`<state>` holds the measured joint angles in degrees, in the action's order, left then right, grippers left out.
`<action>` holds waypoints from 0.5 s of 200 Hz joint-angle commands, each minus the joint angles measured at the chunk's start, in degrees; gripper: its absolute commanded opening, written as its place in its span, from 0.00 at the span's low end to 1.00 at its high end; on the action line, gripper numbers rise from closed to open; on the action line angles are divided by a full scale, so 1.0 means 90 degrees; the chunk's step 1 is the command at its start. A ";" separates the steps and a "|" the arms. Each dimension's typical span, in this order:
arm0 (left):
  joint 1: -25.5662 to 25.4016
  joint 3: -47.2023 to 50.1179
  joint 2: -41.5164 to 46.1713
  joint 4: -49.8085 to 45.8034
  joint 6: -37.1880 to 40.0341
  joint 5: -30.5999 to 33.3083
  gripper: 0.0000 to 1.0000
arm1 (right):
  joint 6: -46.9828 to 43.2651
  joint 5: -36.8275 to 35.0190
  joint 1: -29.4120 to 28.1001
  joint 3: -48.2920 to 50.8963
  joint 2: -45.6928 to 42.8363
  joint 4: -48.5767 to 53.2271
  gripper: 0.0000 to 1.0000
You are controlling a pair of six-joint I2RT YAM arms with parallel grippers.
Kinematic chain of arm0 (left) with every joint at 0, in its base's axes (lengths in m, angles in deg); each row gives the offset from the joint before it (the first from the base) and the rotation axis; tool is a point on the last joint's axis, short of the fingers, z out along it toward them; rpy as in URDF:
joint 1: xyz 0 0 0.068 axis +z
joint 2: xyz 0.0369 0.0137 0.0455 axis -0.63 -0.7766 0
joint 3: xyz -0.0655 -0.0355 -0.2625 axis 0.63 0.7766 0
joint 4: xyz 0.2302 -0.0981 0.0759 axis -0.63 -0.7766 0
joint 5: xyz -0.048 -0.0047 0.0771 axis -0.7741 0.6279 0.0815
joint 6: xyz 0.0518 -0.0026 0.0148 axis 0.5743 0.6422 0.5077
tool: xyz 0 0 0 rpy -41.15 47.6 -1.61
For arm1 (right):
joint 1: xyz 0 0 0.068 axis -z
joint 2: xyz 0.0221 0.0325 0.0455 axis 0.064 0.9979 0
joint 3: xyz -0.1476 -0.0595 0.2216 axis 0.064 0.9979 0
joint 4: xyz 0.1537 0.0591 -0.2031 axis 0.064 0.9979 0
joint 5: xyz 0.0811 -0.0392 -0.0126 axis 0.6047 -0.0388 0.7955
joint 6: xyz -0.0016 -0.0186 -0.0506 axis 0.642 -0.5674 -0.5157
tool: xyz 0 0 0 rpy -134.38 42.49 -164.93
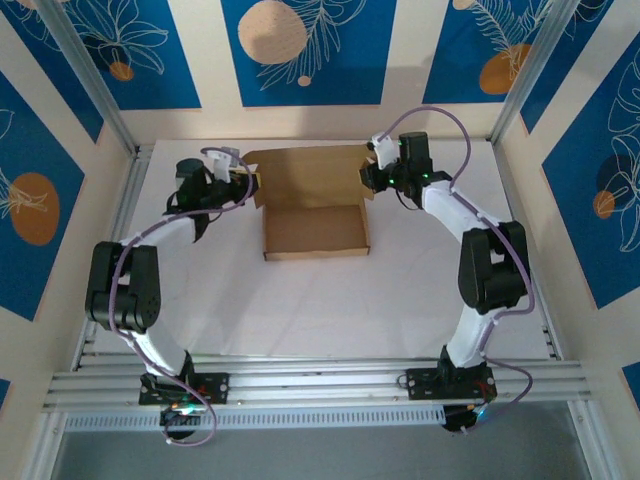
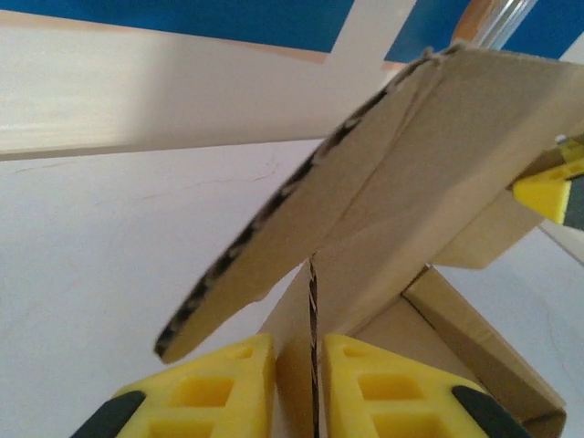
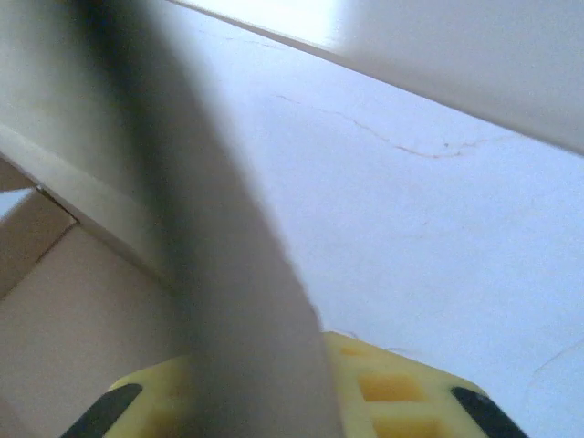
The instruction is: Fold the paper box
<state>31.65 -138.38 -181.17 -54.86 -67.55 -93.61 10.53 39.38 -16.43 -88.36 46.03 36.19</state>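
While the paper box [image 1: 315,230] lies crosswise between them (long axis left to right), left gripper [image 1: 243,182] and right gripper [image 1: 372,172] each have part-open jaws around one end.

There was one brown cardboard box [image 1: 312,205], made up of one shallow tray and one raised lid panel, and it sat on one white table [image 1: 300,310]. There were two arms, one left arm [image 1: 125,285] and one right arm [image 1: 490,265], each with one pair of jaws and one purple cable [image 1: 430,108], which made two pairs and two cables in all. The left wrist view showed three yellow fingers [image 2: 205,388]: two of its own pair and one of the other pair.
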 commanded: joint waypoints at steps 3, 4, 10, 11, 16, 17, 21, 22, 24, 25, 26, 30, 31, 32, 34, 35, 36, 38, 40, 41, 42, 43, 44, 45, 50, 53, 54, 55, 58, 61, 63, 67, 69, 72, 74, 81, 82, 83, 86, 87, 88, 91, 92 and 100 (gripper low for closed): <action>-0.0208 0.0219 0.0141 0.0469 -0.0499 0.0140 0.20 | 0.0946 0.0199 -0.0167 0.0289 -0.0464 -0.0104 0.17; -0.0210 0.0225 0.0143 0.0488 -0.0523 0.0146 0.20 | 0.0971 0.0189 -0.0171 0.0297 -0.0477 -0.0118 0.17; -0.0245 0.0292 0.0162 0.0620 -0.0637 0.0223 0.20 | 0.1103 0.0126 -0.0205 0.0401 -0.0539 -0.0197 0.15; -0.0254 0.0305 0.0167 0.0642 -0.0655 0.0241 0.20 | 0.1133 0.0108 -0.0214 0.0416 -0.0548 -0.0208 0.15; -0.0281 0.0360 0.0187 0.0724 -0.0743 0.0351 0.18 | 0.1279 0.0022 -0.0235 0.0491 -0.0611 -0.0291 0.13; -0.0296 0.0374 0.0195 0.0733 -0.0762 0.0374 0.17 | 0.1294 0.0008 -0.0244 0.0510 -0.0619 -0.0299 0.13; -0.0317 0.0420 0.0211 0.0785 -0.0831 0.0486 0.17 | 0.1422 -0.0060 -0.0272 0.0588 -0.0666 -0.0382 0.12; -0.0324 0.0428 0.0212 0.0802 -0.0845 0.0514 0.17 | 0.1453 -0.0082 -0.0272 0.0607 -0.0676 -0.0399 0.12; -0.0341 0.0448 0.0220 0.0828 -0.0875 0.0560 0.16 | 0.1506 -0.0111 -0.0292 0.0646 -0.0697 -0.0445 0.12; -0.0350 0.0457 0.0221 0.0848 -0.0891 0.0576 0.16 | 0.1549 -0.0117 -0.0297 0.0671 -0.0706 -0.0464 0.12; -0.0355 0.0480 0.0227 0.0873 -0.0895 0.0588 0.16 | 0.1580 -0.0125 -0.0304 0.0688 -0.0715 -0.0484 0.11; -0.0387 0.0534 0.0247 0.0948 -0.0946 0.0641 0.15 | 0.1713 -0.0197 -0.0336 0.0770 -0.0767 -0.0578 0.11; -0.0398 0.0548 0.0249 0.0987 -0.0956 0.0651 0.15 | 0.1740 -0.0214 -0.0338 0.0786 -0.0780 -0.0604 0.11; -0.0408 0.0565 0.0250 0.1011 -0.0961 0.0660 0.15 | 0.1754 -0.0232 -0.0344 0.0804 -0.0786 -0.0627 0.11; -0.0428 0.0593 0.0259 0.1066 -0.0977 0.0687 0.15 | 0.1806 -0.0285 -0.0369 0.0847 -0.0796 -0.0666 0.11; -0.0433 0.0597 0.0265 0.1084 -0.0987 0.0703 0.15 | 0.1846 -0.0312 -0.0374 0.0859 -0.0804 -0.0672 0.11; -0.0440 0.0619 0.0273 0.1109 -0.0991 0.0715 0.15 | 0.1885 -0.0340 -0.0382 0.0865 -0.0818 -0.0680 0.11; -0.0463 0.0655 0.0279 0.1149 -0.1002 0.0749 0.15 | 0.1951 -0.0393 -0.0405 0.0908 -0.0838 -0.0723 0.10; -0.0478 0.0678 0.0288 0.1181 -0.1019 0.0770 0.14 | 0.2007 -0.0425 -0.0420 0.0946 -0.0853 -0.0758 0.09; -0.0482 0.0689 0.0289 0.1191 -0.1027 0.0783 0.14 | 0.2034 -0.0470 -0.0434 0.0962 -0.0857 -0.0782 0.09; -0.0489 0.0704 0.0290 0.1206 -0.1031 0.0800 0.14 | 0.2072 -0.0507 -0.0446 0.0975 -0.0864 -0.0799 0.08; -0.0498 0.0716 0.0290 0.1223 -0.1033 0.0818 0.14 | 0.2105 -0.0540 -0.0457 0.0991 -0.0872 -0.0807 0.08; -0.0507 0.0727 0.0290 0.1236 -0.1039 0.0831 0.14 | 0.2132 -0.0571 -0.0457 0.1009 -0.0881 -0.0826 0.08; -0.0511 0.0738 0.0291 0.1243 -0.1042 0.0838 0.14 | 0.2160 -0.0596 -0.0467 0.1023 -0.0891 -0.0845 0.07; -0.0557 0.0772 0.0301 0.1284 -0.1043 0.0862 0.14 | 0.2307 -0.0715 -0.0524 0.1082 -0.0927 -0.0934 0.06; -0.0576 0.0791 0.0310 0.1297 -0.1044 0.0873 0.14 | 0.2370 -0.0773 -0.0553 0.1122 -0.0945 -0.0984 0.06; -0.0580 0.0799 0.0310 0.1308 -0.1045 0.0879 0.14 | 0.2396 -0.0800 -0.0569 0.1133 -0.0952 -0.0997 0.06; -0.0587 0.0803 0.0315 0.1308 -0.1045 0.0886 0.14 | 0.2414 -0.0823 -0.0582 0.1144 -0.0960 -0.1004 0.06; -0.0600 0.0820 0.0319 0.1324 -0.1052 0.0894 0.14 | 0.2480 -0.0911 -0.0613 0.1160 -0.0983 -0.1028 0.05; -0.0625 0.0839 0.0332 0.1341 -0.1046 0.0906 0.14 | 0.2536 -0.1011 -0.0659 0.1179 -0.1001 -0.1033 0.05; -0.0638 0.0856 0.0328 0.1346 -0.1052 0.0917 0.13 | 0.2568 -0.1119 -0.0691 0.1190 -0.1018 -0.1031 0.04; -0.0665 0.0886 0.0338 0.1373 -0.1051 0.0949 0.13 | 0.2647 -0.1292 -0.0746 0.1209 -0.1042 -0.1030 0.03; -0.0678 0.0897 0.0351 0.1388 -0.1056 0.0959 0.14 | 0.2696 -0.1346 -0.0769 0.1229 -0.1058 -0.1045 0.03; -0.0695 0.0929 0.0357 0.1421 -0.1081 0.0980 0.13 | 0.2743 -0.1429 -0.0792 0.1245 -0.1077 -0.1074 0.02; -0.0707 0.0945 0.0366 0.1444 -0.1093 0.0987 0.13 | 0.2798 -0.1473 -0.0813 0.1267 -0.1098 -0.1097 0.02; -0.0744 0.1002 0.0384 0.1544 -0.1175 0.1004 0.13 | 0.3006 -0.1627 -0.0850 0.1341 -0.1150 -0.1186 0.02; -0.0752 0.1017 0.0381 0.1568 -0.1188 0.1013 0.13 | 0.3046 -0.1651 -0.0854 0.1345 -0.1157 -0.1201 0.02; -0.0756 0.1024 0.0380 0.1590 -0.1209 0.1017 0.13 | 0.3081 -0.1674 -0.0856 0.1357 -0.1165 -0.1208 0.02; -0.0778 0.1051 0.0379 0.1659 -0.1262 0.1017 0.13 | 0.3188 -0.1742 -0.0858 0.1380 -0.1186 -0.1243 0.01; -0.0779 0.1066 0.0383 0.1679 -0.1280 0.1014 0.13 | 0.3206 -0.1758 -0.0858 0.1389 -0.1189 -0.1249 0.01; -0.0779 0.1073 0.0386 0.1699 -0.1299 0.1023 0.13 | 0.3248 -0.1776 -0.0863 0.1394 -0.1196 -0.1252 0.01; -0.0795 0.1093 0.0388 0.1767 -0.1352 0.1021 0.13 | 0.3354 -0.1833 -0.0871 0.1413 -0.1210 -0.1272 0.01; -0.0802 0.1096 0.0393 0.1787 -0.1369 0.1026 0.13 | 0.3391 -0.1843 -0.0870 0.1420 -0.1221 -0.1273 0.01; -0.0853 0.1173 0.0429 0.1930 -0.1472 0.1067 0.13 | 0.3617 -0.1974 -0.0887 0.1469 -0.1282 -0.1326 0.01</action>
<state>27.41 -130.23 -178.87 -42.20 -76.95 -81.90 32.26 24.08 -22.13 -76.47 37.55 29.17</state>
